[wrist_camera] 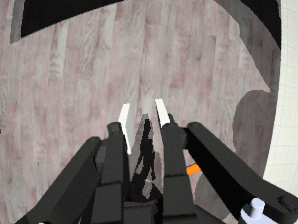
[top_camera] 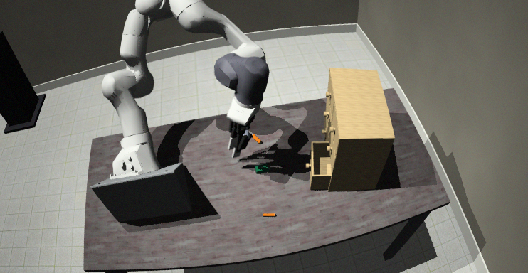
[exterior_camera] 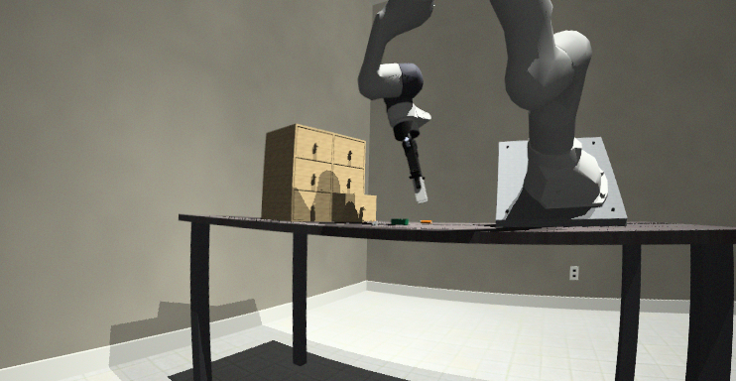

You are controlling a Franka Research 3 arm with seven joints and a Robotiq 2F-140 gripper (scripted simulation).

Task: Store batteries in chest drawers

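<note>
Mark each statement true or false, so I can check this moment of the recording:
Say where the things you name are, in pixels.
1. The bottom-right drawer (top_camera: 319,183) (exterior_camera: 368,201) of the light wooden chest (top_camera: 361,104) (exterior_camera: 278,172) is pulled partly out. True.
2. The black gripper with pale pads (top_camera: 231,153) (exterior_camera: 421,199) (wrist_camera: 143,112) is clamped on a battery. False: its fingers stand slightly apart with nothing between them.
3. The thicker orange battery (top_camera: 256,138) (wrist_camera: 193,170) lies inside the opened drawer. False: it is on the table.
4. The small green object (top_camera: 262,168) (exterior_camera: 399,221) is on the table. True.
5. Every top-row drawer hangs open. False: both are closed.
</note>
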